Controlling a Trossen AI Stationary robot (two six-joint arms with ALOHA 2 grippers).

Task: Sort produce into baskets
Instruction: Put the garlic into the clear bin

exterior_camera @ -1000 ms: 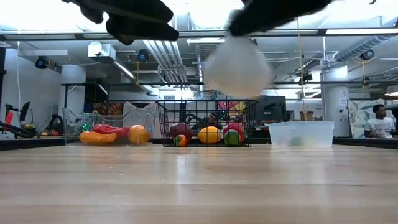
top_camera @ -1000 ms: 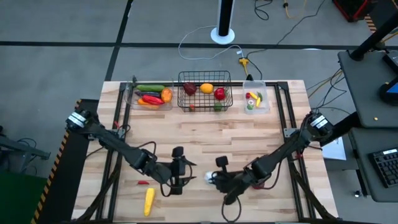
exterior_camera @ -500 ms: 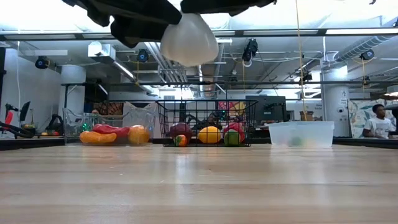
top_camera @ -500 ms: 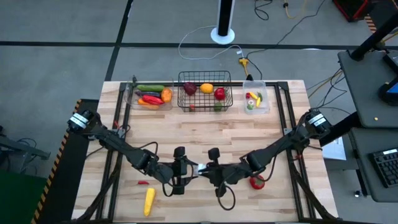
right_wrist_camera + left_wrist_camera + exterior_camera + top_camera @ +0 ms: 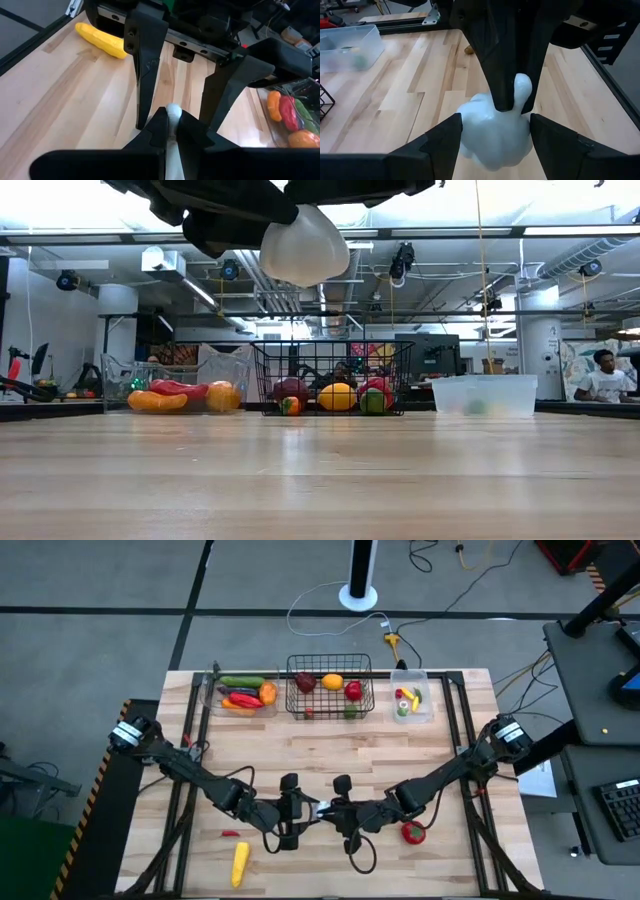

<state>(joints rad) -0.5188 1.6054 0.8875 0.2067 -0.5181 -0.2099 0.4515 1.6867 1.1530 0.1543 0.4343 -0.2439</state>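
Observation:
A white garlic [image 5: 303, 245] hangs in the air above the table's near middle, between my two grippers. My right gripper [image 5: 332, 812] is shut on it, and this also shows in the right wrist view [image 5: 172, 120]. My left gripper [image 5: 303, 812] faces it from the left and is open. In the left wrist view its fingers [image 5: 447, 142] stand on either side of the garlic's bulb [image 5: 495, 132]. On the table lie a yellow corn [image 5: 240, 862], a small red pepper [image 5: 230, 834] and a red tomato [image 5: 412, 832]. My right gripper pinches the garlic's narrow stem end [image 5: 521, 87] between its two fingers. The fingers come level from the table's right side. The garlic is lifted clear of the table, its bulb toward my left gripper. My left gripper's fingers stand close beside the bulb; I cannot tell whether they touch it.
At the far edge stand a wide clear bin [image 5: 212, 698] with cucumber, peppers and an orange, a black wire basket [image 5: 330, 662] with several fruits, and a small clear bin [image 5: 425, 700]. Bare wood lies between them and the grippers.
My right gripper has carried the garlic toward the table's left and a little up, to my left gripper, uncovering the red tomato on the table. In the last half second both grippers have kept almost still, with the garlic between the left fingers.

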